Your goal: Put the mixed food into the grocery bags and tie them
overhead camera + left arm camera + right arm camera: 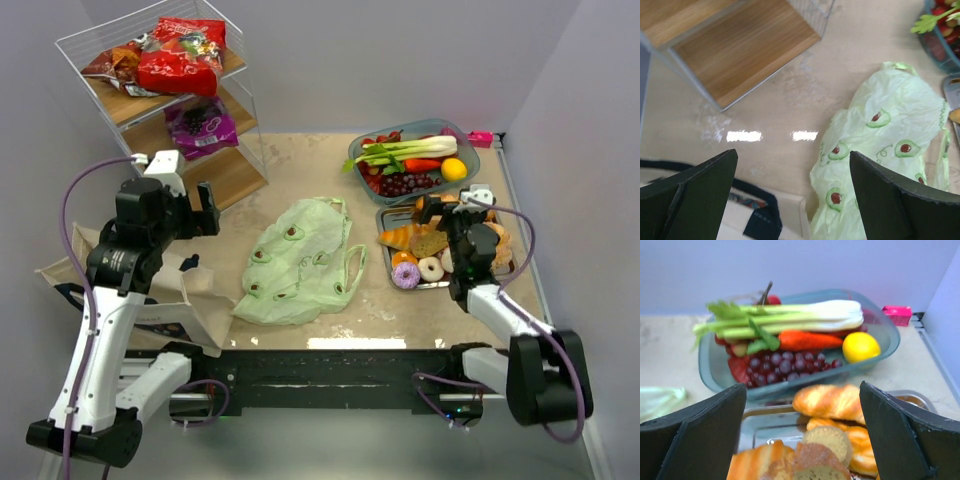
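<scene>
Nearest the arm bases, the beige canvas tote [195, 300] is slumping on the surface at left, and the left fingers [700, 195] are hanging spread wide and empty above its edge. Just beyond, the pale-green avocado-print bag [300, 262] is lying flat, its mouth collapsed. The right fingers [695, 435] are hovering parted and empty over the metal tray [383, 262] of croissants [830, 401], bread [827, 440] and doughnuts [407, 275]. Farther back, the clear tub [707, 362] is holding leek [805, 315], carrot [810, 340], grapes [785, 365] and lemon [861, 346]. The snack packets [182, 55] are sitting on the wire shelf [225, 170]. Nothing looks bagged yet, so the first pick is seemingly beginning. The next move likely calls for the right fingers closing gently on a pastry while the left ones are opening a bag's mouth.
</scene>
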`<control>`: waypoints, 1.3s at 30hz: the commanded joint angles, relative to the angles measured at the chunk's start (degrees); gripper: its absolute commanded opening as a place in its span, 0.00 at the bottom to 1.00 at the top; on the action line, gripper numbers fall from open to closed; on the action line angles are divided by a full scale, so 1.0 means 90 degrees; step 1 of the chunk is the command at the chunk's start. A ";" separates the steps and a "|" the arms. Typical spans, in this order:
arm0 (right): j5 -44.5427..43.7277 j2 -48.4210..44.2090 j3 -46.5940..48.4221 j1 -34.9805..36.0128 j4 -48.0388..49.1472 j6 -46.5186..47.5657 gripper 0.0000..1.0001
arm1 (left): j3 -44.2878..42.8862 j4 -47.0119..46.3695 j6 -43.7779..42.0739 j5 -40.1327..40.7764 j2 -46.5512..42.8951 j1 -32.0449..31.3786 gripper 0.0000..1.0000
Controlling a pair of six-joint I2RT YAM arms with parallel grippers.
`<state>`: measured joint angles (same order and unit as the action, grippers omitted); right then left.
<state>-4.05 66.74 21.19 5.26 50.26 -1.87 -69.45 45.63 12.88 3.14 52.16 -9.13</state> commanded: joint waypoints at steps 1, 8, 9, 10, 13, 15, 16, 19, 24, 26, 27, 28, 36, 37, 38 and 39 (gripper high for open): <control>-0.0759 -0.1017 0.1314 0.0021 -0.2122 -0.1174 0.99 | -0.0047 0.1070 0.0423 0.0978 -0.0346 0.0018 1.00; -0.0564 -0.0863 0.3609 0.0012 -0.5064 -0.1939 0.99 | 0.0197 0.1932 0.0639 0.0921 -0.0512 0.0018 1.00; -0.0971 -0.0863 0.3738 0.0012 -0.5560 -0.2211 0.99 | 0.0217 0.2000 0.0648 0.0940 -0.0532 0.0008 1.00; -0.1062 -0.0863 0.3865 0.0012 -0.5913 -0.2630 0.99 | 0.0284 0.2146 0.0677 0.0941 -0.0542 -0.0002 1.00; -0.0831 -0.0960 0.4130 0.0021 -0.6345 -0.2761 0.99 | 0.0450 0.2390 0.0765 0.0814 -0.0551 -0.0011 1.00; -0.0547 -0.1028 0.4276 0.0012 -0.6472 -0.2742 0.99 | 0.0500 0.2489 0.0804 0.0852 -0.0581 -0.0011 0.99; -0.0401 -0.1029 0.4421 0.0012 -0.6560 -0.2713 0.99 | 0.0490 0.2557 0.0814 0.0920 -0.0591 -0.0011 0.99; -0.0321 -0.0961 0.4705 0.0012 -0.7126 -0.2722 0.99 | 0.0490 0.2635 0.0853 0.0853 -0.0620 -0.0011 0.98; 0.0557 -0.0766 0.4716 0.0012 -0.7235 -0.2712 0.99 | 0.0724 0.2509 0.0698 0.0053 -0.0571 -0.0011 0.74; 0.0772 -0.0571 0.4725 0.0021 -0.7322 -0.2703 0.99 | 0.0734 0.2499 0.0688 -0.0308 -0.0513 -0.0099 0.55; 0.0879 -0.0493 0.4745 0.0012 -0.7439 -0.2664 0.99 | 0.0744 0.2479 0.0678 -0.0319 -0.0503 -0.0128 0.53; 0.0909 -0.0347 0.4813 0.0012 -0.7498 -0.2625 0.99 | 0.0744 0.2450 0.0649 -0.0590 -0.0493 -0.0206 0.47; 0.0480 0.0864 0.5847 0.0012 -0.8531 -0.2497 0.98 | 0.0696 0.2284 0.0832 -0.1617 0.0042 -0.0431 0.00; 0.0460 0.1030 0.6235 0.0012 -0.8708 -0.2517 0.97 | 0.0531 0.2294 0.0960 -0.1715 0.0170 -0.0431 0.00; 0.0460 0.1399 0.6462 0.0012 -0.8941 -0.2604 0.97 | 0.0442 0.2255 0.1048 -0.1803 0.0277 -0.0431 0.00; 0.0480 0.1548 0.6696 0.0012 -0.9427 -0.2634 0.97 | 0.0316 0.2255 0.1262 -0.1881 0.0511 -0.0431 0.00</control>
<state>0.86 75.68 72.23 5.34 -25.04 -25.06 -63.02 66.78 19.64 -7.01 51.81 -12.78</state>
